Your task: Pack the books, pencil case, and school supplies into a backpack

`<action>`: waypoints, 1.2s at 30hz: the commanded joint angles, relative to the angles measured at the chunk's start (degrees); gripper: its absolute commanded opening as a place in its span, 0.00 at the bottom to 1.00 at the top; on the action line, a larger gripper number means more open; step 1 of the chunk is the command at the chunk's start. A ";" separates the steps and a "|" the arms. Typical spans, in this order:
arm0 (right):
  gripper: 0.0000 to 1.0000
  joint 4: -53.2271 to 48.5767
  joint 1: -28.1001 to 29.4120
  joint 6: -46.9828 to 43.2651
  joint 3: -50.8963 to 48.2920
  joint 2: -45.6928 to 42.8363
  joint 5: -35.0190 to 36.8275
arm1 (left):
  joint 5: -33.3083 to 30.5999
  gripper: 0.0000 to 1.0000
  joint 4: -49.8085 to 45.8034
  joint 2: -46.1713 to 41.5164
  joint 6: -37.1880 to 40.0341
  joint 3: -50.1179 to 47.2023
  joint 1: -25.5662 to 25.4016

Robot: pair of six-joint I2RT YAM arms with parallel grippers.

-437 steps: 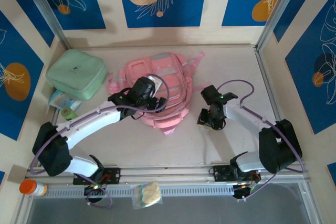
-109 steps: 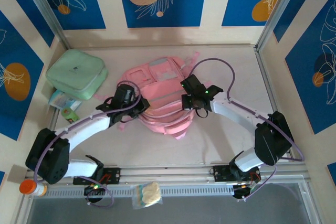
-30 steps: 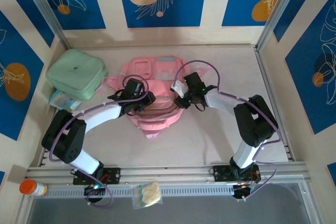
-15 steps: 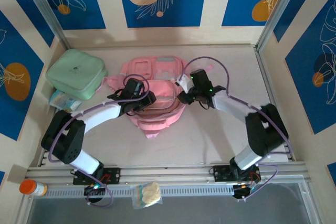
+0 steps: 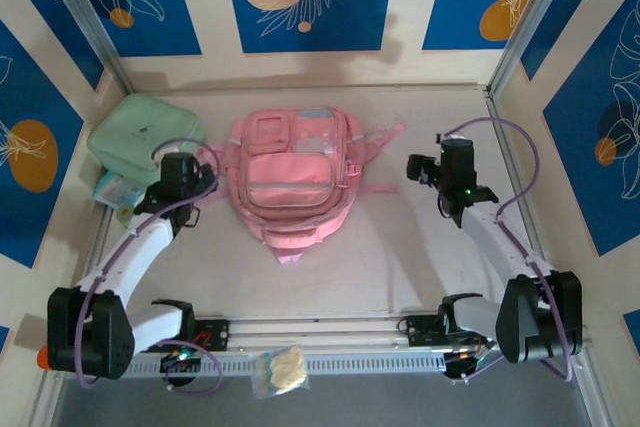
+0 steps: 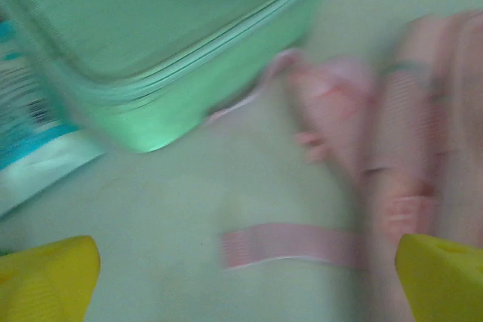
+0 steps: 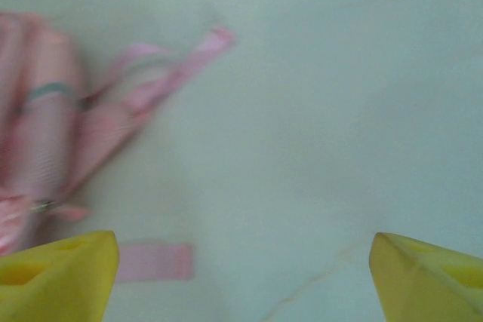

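Jaws: both pairs are seen spread wide with nothing between them, the left gripper [image 5: 186, 173] off the backpack's left flank, the right gripper [image 5: 448, 167] out to its right.
Backpack [image 5: 294, 183]: laid flat, front pockets up, in the middle of the table [image 5: 400, 267], apart from both grippers; whether its main zip is open cannot be told.
Mint-green case [image 5: 146, 139]: parked far left, near the left gripper.
Blue-and-white packet [image 5: 118, 189]: tucked against the mint-green case's near edge and partly covered; it is judged not yet packed.
Loose strap [image 7: 155, 261]: laid flat on the table, close to the right gripper's fingers [image 7: 56, 273].
Risk: the mint-green case could be grabbed instead of the packet, so closely are they stacked; a strap could be snagged by wide jaws and the backpack dragged.
Views: the whole layout is given from above; the printed end of the packet and the strap tips are brought close by the wrist cameras, though blurred.
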 commanded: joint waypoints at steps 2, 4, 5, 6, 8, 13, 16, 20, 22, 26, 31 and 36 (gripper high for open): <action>0.88 19.39 -1.33 -0.33 -10.03 1.83 1.47 | -4.06 0.99 25.04 0.02 19.28 -12.64 1.53; 0.88 27.73 -2.41 -2.17 -13.10 4.06 -1.17 | 0.85 0.99 40.65 0.96 23.00 -18.87 1.57; 0.89 31.35 -3.21 -2.67 -14.36 5.57 -3.75 | 3.61 0.99 47.39 2.24 23.26 -21.40 1.81; 0.89 34.10 -3.98 -2.94 -14.89 7.01 -6.36 | 6.51 0.99 52.13 3.79 23.36 -22.42 1.84; 0.89 39.21 -5.69 -4.34 -15.06 10.84 -15.97 | 11.94 0.99 53.91 7.67 25.18 -20.78 1.80; 0.93 44.48 -5.57 -10.74 -13.41 17.45 -23.58 | 16.86 0.99 61.25 14.78 25.60 -19.78 2.53; 0.95 55.36 -5.53 -10.14 -18.36 19.69 -22.41 | 22.95 0.99 71.88 22.65 27.49 -21.89 2.94; 0.99 50.58 -6.47 -8.04 -16.37 19.56 -20.13 | 18.36 0.99 64.00 23.82 26.03 -16.69 2.94; 0.99 51.07 -5.81 -8.38 -16.61 19.59 -18.73 | 18.35 0.99 63.41 23.72 24.94 -16.78 3.55; 0.99 51.22 -5.70 -8.53 -16.76 19.46 -18.66 | 18.19 0.99 65.02 23.88 25.24 -17.38 3.57; 0.99 51.22 -5.72 -8.46 -16.74 19.42 -18.65 | 18.19 0.99 64.79 23.97 25.18 -17.30 3.57; 0.99 50.63 -5.76 -8.49 -16.30 19.64 -18.88 | 18.19 0.99 64.73 23.84 25.18 -17.27 3.54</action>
